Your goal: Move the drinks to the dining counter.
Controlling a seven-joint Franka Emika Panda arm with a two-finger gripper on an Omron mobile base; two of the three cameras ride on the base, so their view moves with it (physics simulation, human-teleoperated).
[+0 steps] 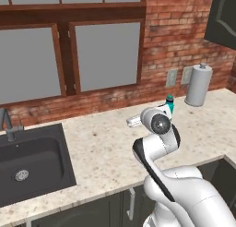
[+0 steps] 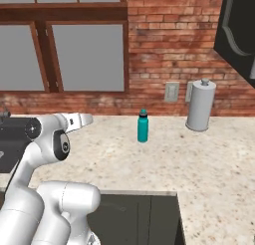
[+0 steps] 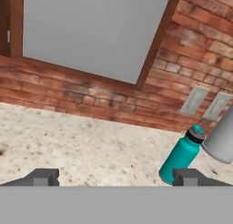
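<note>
Teal bottle [image 2: 143, 126] with a dark cap stands upright on the speckled stone counter [image 2: 209, 159], near the back, a little out from the red brick wall [image 2: 174, 45]. In the left base view the bottle [image 1: 170, 103] peeks out just above the arm's wrist and hand, most of it hidden behind the robot. In the hand view it [image 3: 181, 157] leans because the camera is rolled, and its base sits just beside the right finger tip [image 3: 187, 176] without any clear contact.

Gripper [image 3: 113, 177] jaws stand wide apart, as far as they go, with nothing between them; 2 dark finger tips show at the bottom of the hand view, 1 at each side, and only bare counter lies between. In the right base view the hand [image 2: 79, 120] points across the counter toward the bottle, well apart from it and raised above the surface.

Right of the bottle stands a tall grey paper-towel roll [image 2: 200, 106] on its holder, close to the wall. 2 pale outlet plates [image 2: 172, 91] sit on the brick between bottle and roll. Wood-framed windows [image 1: 106, 55] fill the wall to the left. A black sink [image 1: 30, 164] with a grey faucet [image 1: 6, 124] is set into the counter at the far left. Dark cabinet fronts [image 2: 144, 219] run beneath the counter edge, and a dark upper cabinet [image 2: 239, 30] hangs at the top right.
</note>
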